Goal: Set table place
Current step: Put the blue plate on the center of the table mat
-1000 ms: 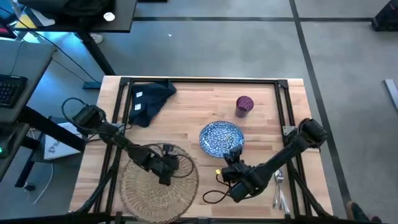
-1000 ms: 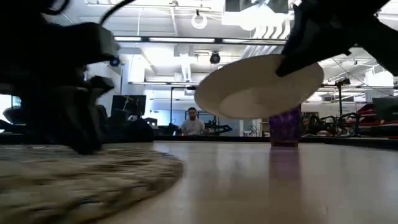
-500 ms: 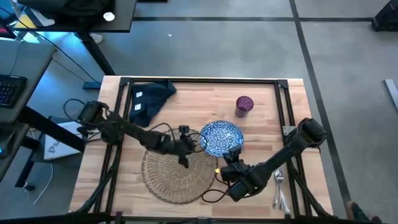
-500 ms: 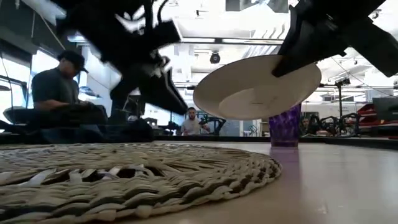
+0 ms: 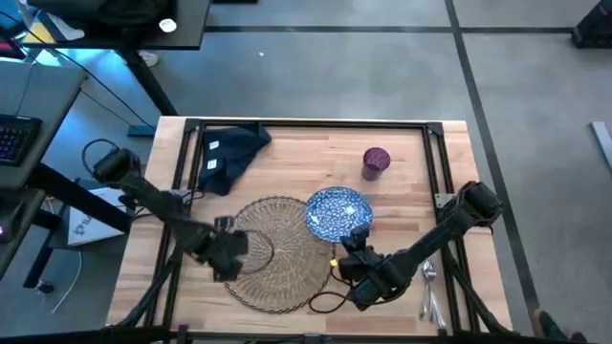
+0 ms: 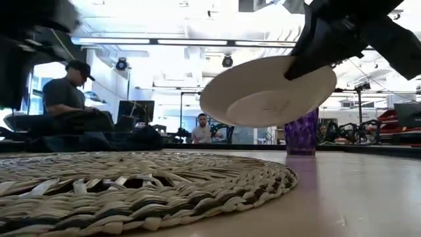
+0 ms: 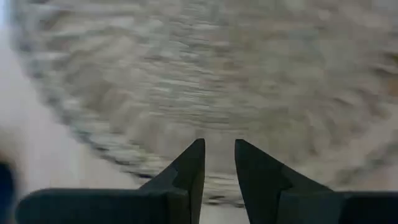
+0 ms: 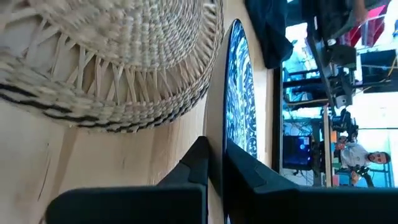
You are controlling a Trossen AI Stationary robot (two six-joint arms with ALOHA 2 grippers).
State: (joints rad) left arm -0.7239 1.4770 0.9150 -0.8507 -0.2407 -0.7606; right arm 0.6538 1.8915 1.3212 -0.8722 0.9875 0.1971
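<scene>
No legible text, labels, brands, numbers or signs.

The napkin [image 5: 229, 153] carries two small pale tags, too small to read; a white item beside the table's [image 5: 402, 182] left edge bears faint marks, also unreadable.
</scene>
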